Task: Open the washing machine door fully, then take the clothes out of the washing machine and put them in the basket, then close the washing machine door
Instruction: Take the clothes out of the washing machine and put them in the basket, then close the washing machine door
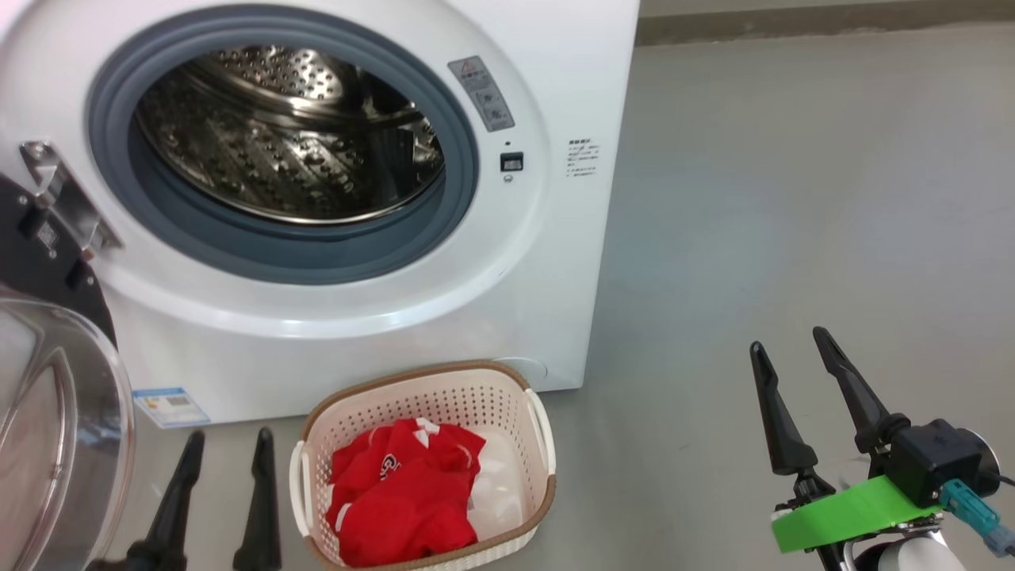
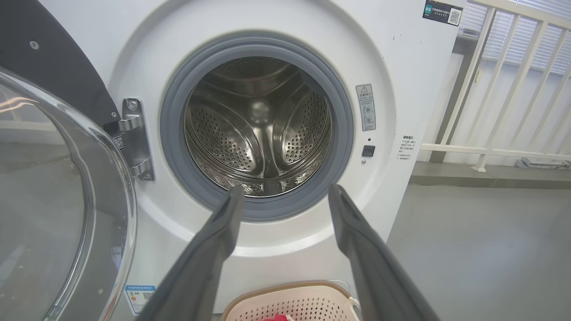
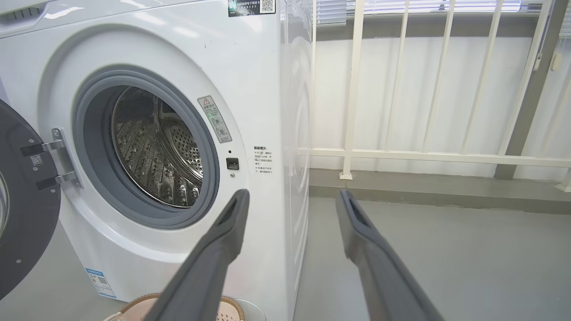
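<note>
Clothes (image 1: 404, 500) in basket (image 1: 444, 403), left hand (image 1: 228, 434), right hand (image 1: 787, 339) splayed

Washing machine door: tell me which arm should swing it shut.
Left, probably. The washing machine door hangs open at the robot's left, close beside the open left pincer; the right pincer sits beyond the basket, where the clothes already lie.

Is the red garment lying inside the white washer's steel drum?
No, the perforated steel drum is bare; the bright red garment lies in the cream perforated plastic basket.
</note>
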